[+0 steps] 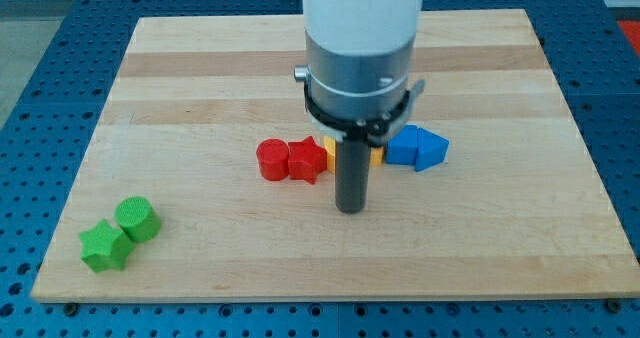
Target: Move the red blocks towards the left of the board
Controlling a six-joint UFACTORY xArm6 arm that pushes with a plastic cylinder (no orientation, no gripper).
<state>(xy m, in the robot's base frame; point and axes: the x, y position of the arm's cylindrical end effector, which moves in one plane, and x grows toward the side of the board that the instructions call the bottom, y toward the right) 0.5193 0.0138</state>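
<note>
Now my tip [350, 209] rests on the worktop [200, 88] just near of the central row of blocks, a little right of the red star-shaped block [307, 161]; no fingers exist on this rod, so nothing is pinched. Left of that block, touching it, stands the red cylinder [271, 160]. Behind the rod, yellow blocks [328, 150] are mostly hidden, their shapes unclear. Right of them lie a blue cube-like block [404, 146] and a blue triangular block [431, 150], touching. Far off at the near left corner sit a green cylinder [136, 219] and a green star-shaped block [104, 245].
</note>
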